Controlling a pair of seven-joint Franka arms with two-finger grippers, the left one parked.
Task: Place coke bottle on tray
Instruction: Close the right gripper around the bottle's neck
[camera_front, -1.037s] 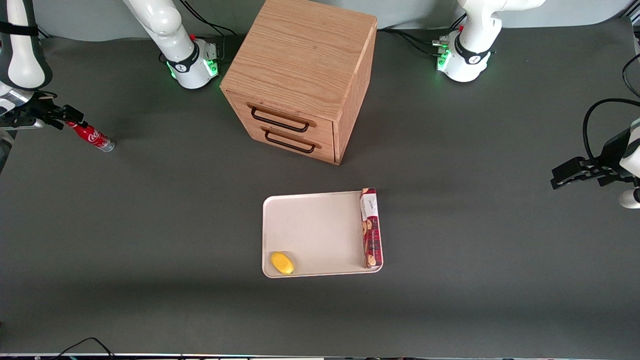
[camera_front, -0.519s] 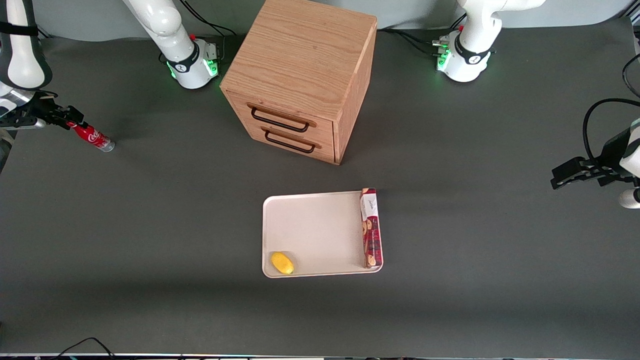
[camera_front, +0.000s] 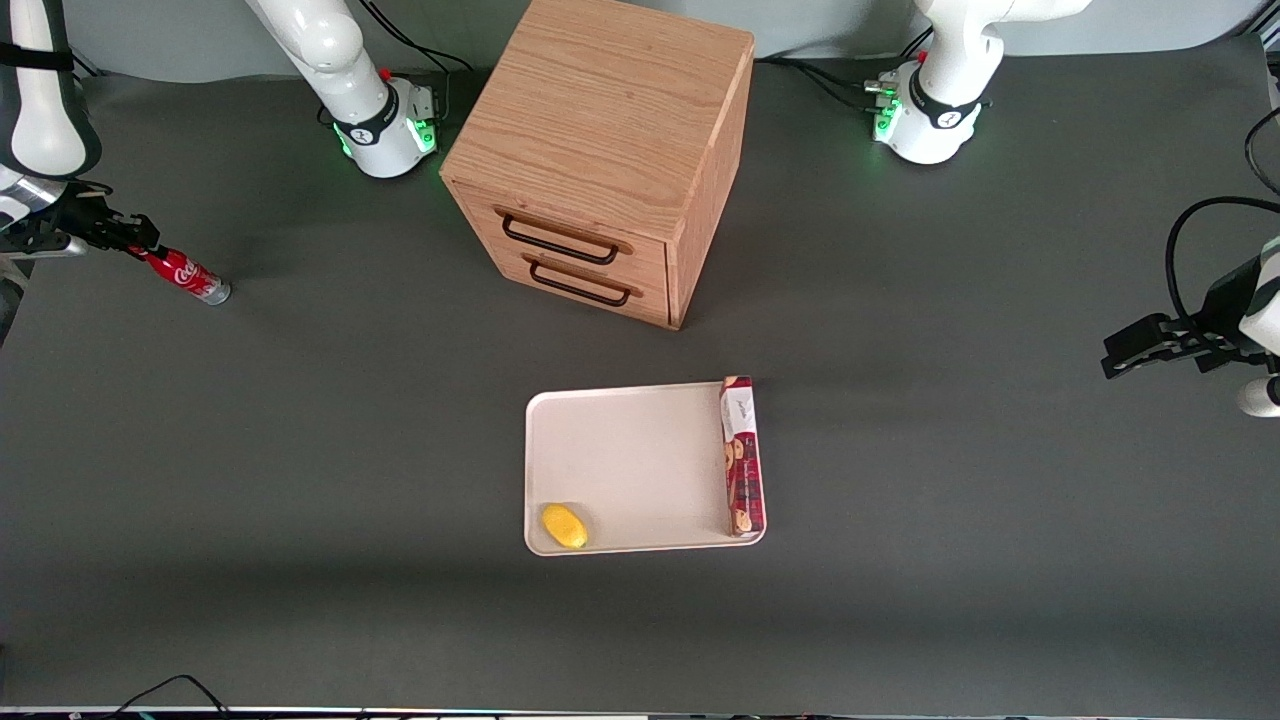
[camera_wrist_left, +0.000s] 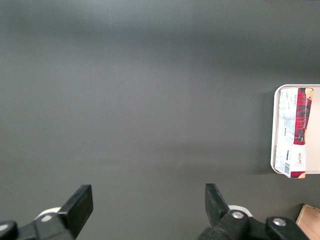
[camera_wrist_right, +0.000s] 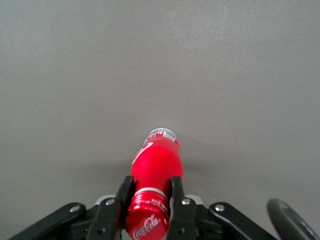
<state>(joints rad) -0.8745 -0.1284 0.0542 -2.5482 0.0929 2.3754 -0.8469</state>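
Observation:
The coke bottle (camera_front: 190, 278), small, red, with a silvery base, stands on the dark table at the working arm's end, level with the drawer cabinet's front. My right gripper (camera_front: 143, 243) is over it, and its black fingers press on both sides of the bottle's neck just under the red cap. In the right wrist view the gripper (camera_wrist_right: 150, 183) clasps the bottle (camera_wrist_right: 156, 162), whose base rests on the table. The off-white tray (camera_front: 630, 460) lies at mid-table, nearer the front camera than the cabinet and well apart from the bottle.
A wooden two-drawer cabinet (camera_front: 600, 150) stands at mid-table, farther from the camera than the tray. On the tray lie a long red cookie box (camera_front: 742, 455) along one edge and a small yellow fruit (camera_front: 564, 526) in a corner. Arm bases stand beside the cabinet.
My gripper's fingers have drawn in around the bottle's neck, and more of the bottle's body shows below them. The bottle's base has stayed in place.

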